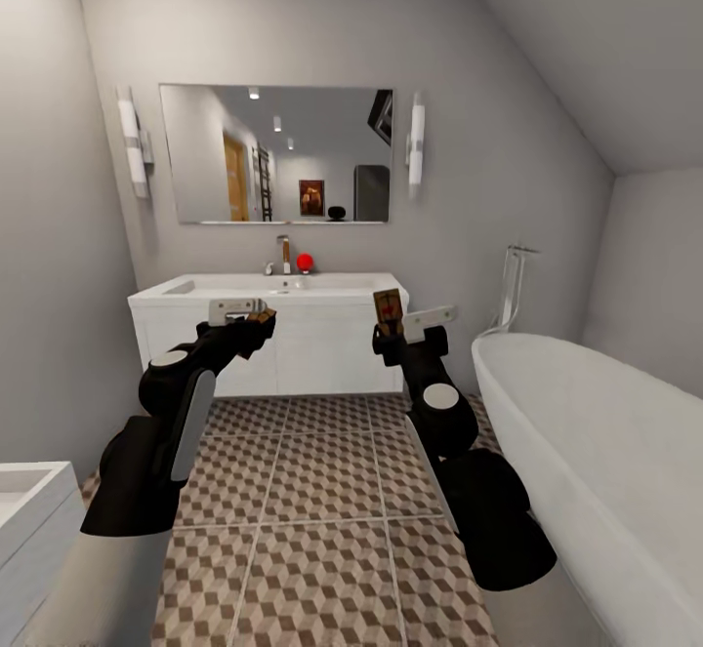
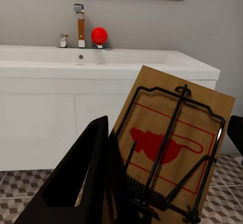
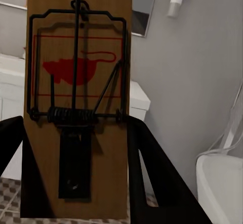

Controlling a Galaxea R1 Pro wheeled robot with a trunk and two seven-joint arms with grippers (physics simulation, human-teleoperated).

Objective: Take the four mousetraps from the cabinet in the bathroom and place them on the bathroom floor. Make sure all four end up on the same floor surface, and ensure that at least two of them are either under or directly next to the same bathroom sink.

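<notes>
While both arms are raised before a white vanity unit (image 1: 293, 340) in a grey-walled bathroom, each of the robot's grippers carries a mousetrap. The left gripper (image 1: 256, 317) is clamped on a mousetrap (image 1: 260, 315) that lies roughly flat in the head view; in the left wrist view the same wooden board (image 2: 174, 143), tilted, shows its black wire frame, coil spring and a red mouse print, with one black finger (image 2: 81, 183) pressed along its edge. The right gripper (image 1: 389, 327) grips a second mousetrap (image 1: 388, 310) held upright, its printed face toward the camera; in the right wrist view the board (image 3: 76, 102) stands between two black fingers (image 3: 152, 173) that close on its lower sides. Both traps hang in the air in front of the vanity, well above the bathroom floor (image 1: 312, 530), whose square tiles carry a brown, beige and white cube pattern. On the vanity's basin top stand a faucet (image 1: 282, 255) and a small red ball-shaped object (image 1: 305, 262), beneath a wide wall mirror (image 1: 278, 154) flanked by two tube lights. A white bathtub (image 1: 596, 452) runs along the robot's right side, and the corner of another white unit (image 1: 29, 510) shows at its lower left.
</notes>
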